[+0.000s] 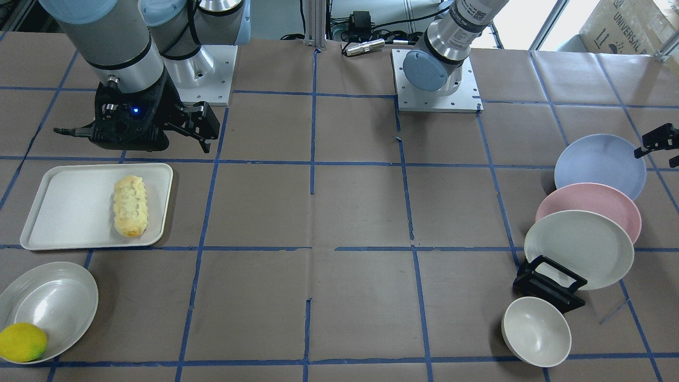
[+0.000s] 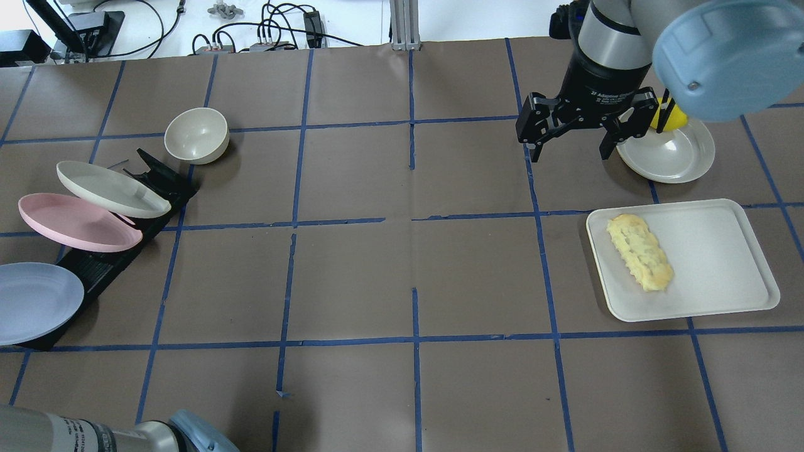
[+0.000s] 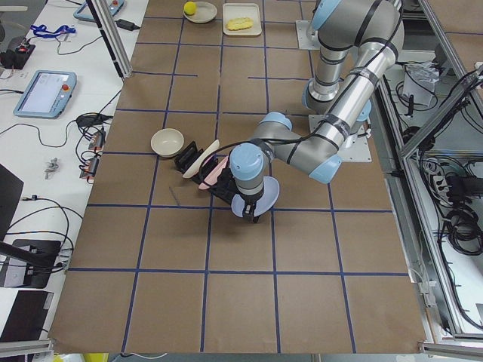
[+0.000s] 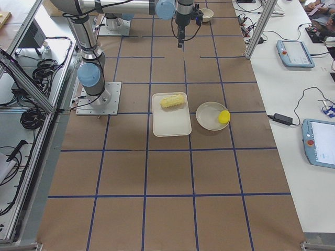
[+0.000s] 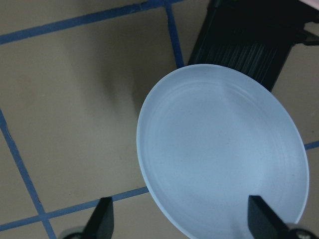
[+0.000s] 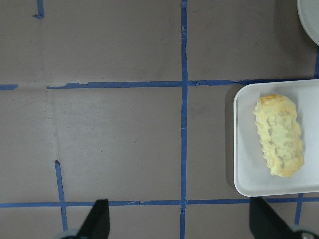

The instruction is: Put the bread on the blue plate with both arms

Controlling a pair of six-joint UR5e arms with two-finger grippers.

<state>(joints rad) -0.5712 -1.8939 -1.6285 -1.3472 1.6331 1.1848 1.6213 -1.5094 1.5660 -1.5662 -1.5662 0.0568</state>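
The bread (image 1: 130, 206) lies on a white tray (image 1: 63, 217) and also shows in the overhead view (image 2: 639, 252) and the right wrist view (image 6: 280, 142). My right gripper (image 2: 570, 150) is open and empty. It hangs above the table beside the tray, apart from the bread. The blue plate (image 1: 599, 164) leans at the end of a black rack (image 2: 94, 267). It fills part of the left wrist view (image 5: 219, 149). My left gripper (image 5: 179, 211) is open, just above the plate's near rim, and holds nothing. It is partly cut off in the front view (image 1: 660, 144).
A pink plate (image 1: 589, 204) and an off-white plate (image 1: 578, 249) lean in the same rack. A small white bowl (image 1: 536, 331) stands beside it. A lemon (image 1: 21, 342) sits in a white dish (image 1: 53, 300) near the tray.
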